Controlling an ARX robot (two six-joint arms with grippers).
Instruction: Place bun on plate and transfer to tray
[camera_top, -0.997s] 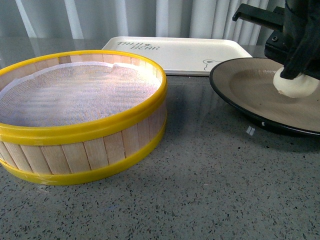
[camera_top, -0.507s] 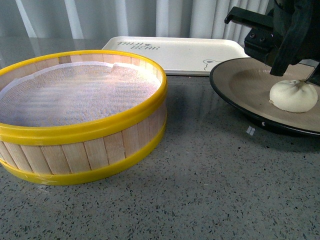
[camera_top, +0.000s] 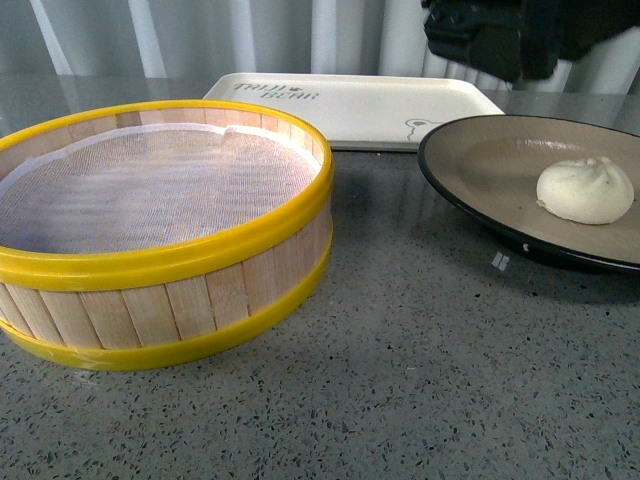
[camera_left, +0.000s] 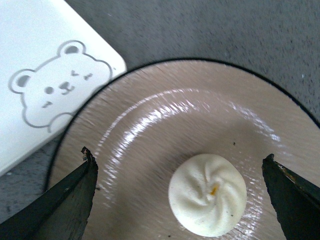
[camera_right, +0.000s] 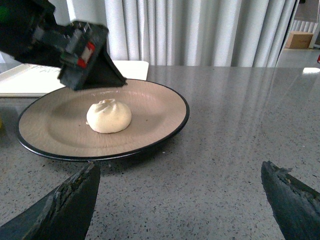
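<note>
The cream-white bun (camera_top: 586, 190) lies on the black-rimmed plate (camera_top: 480, 170) at the right of the table. My left gripper (camera_left: 180, 200) is open and hangs above the bun (camera_left: 207, 194), its jaws wide on either side and clear of it; its body shows over the plate (camera_left: 150, 125) at the top of the front view (camera_top: 500, 35). The cream tray (camera_top: 350, 105) with its bear drawing (camera_left: 55, 82) lies behind the plate. My right gripper (camera_right: 177, 200) is open and empty over bare table, short of the plate (camera_right: 165, 130) and bun (camera_right: 108, 116).
A yellow-rimmed wooden steamer basket (camera_top: 170, 260) lined with white cloth stands at the left and holds nothing. The grey speckled tabletop (camera_top: 420, 380) runs to the front. Grey curtains (camera_right: 200, 30) hang behind the table.
My left gripper has let go of the bun and risen away from the plate. The bun now lies alone on the plate.
</note>
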